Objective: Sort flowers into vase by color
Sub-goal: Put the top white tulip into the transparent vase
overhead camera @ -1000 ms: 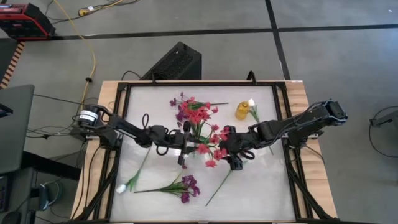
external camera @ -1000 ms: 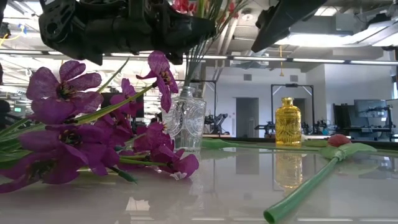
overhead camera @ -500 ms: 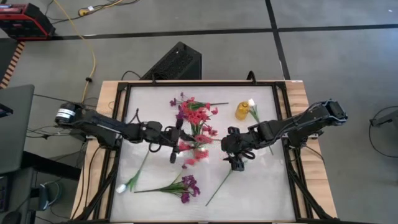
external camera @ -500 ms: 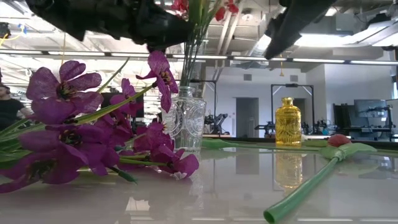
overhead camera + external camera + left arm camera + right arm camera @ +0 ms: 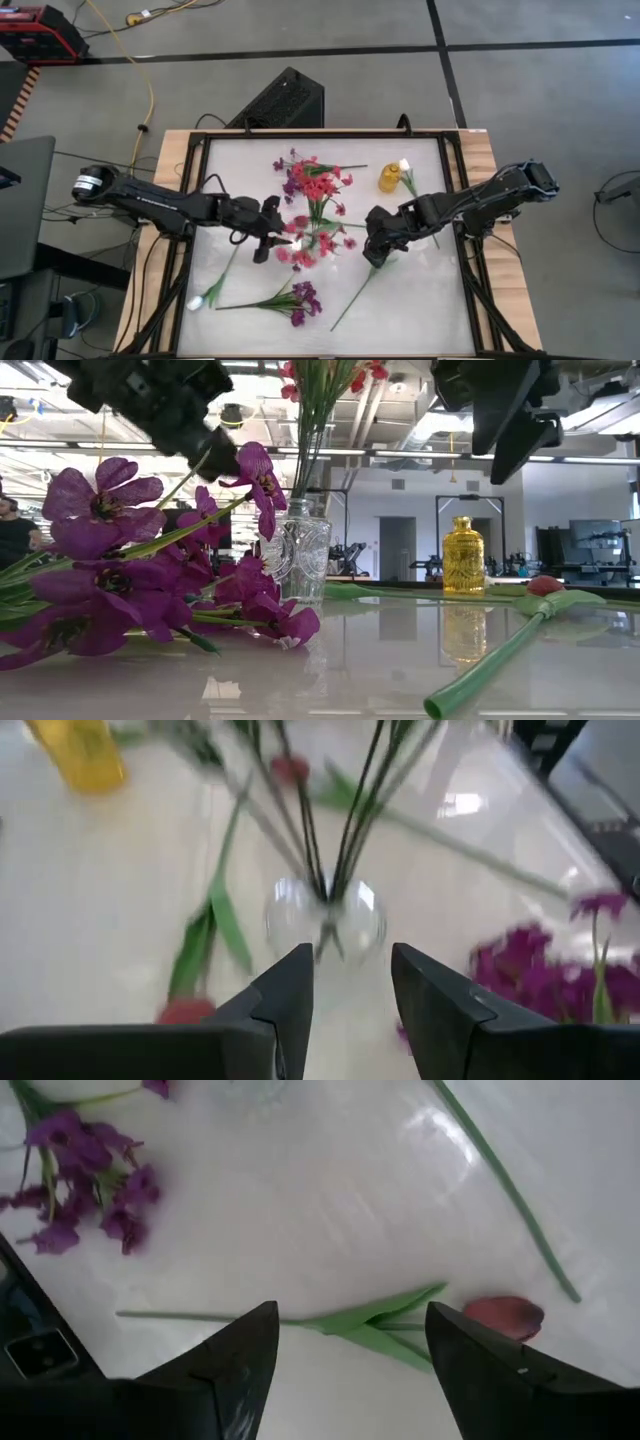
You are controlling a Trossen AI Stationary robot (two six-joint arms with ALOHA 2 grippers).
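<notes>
A clear glass vase (image 5: 302, 560) stands mid-table and holds red-pink blossom stems (image 5: 318, 188) by their thin stalks (image 5: 345, 830). My left gripper (image 5: 283, 236) hangs open just left of the vase (image 5: 325, 920), level with its stalks. My right gripper (image 5: 376, 256) is open right of the vase, above a maroon tulip bud (image 5: 503, 1318) whose green stalk (image 5: 352, 298) lies flat on the table. A purple cluster (image 5: 300, 298) and a whitish-bud stem (image 5: 210, 290) lie near the front edge.
A small amber vase (image 5: 389, 180) stands far right of the clear one, with a white-tipped stem (image 5: 406, 167) lying beside it. The purple blossoms (image 5: 110, 570) fill the low view's left. A black frame (image 5: 460, 200) rims the table.
My left gripper has drawn back from the clear vase toward the table's left edge, and the red-pink blossoms leaning out near it have swung leftward with it. My right gripper has come lower and tipped down toward the tulip, staying in about the same place.
</notes>
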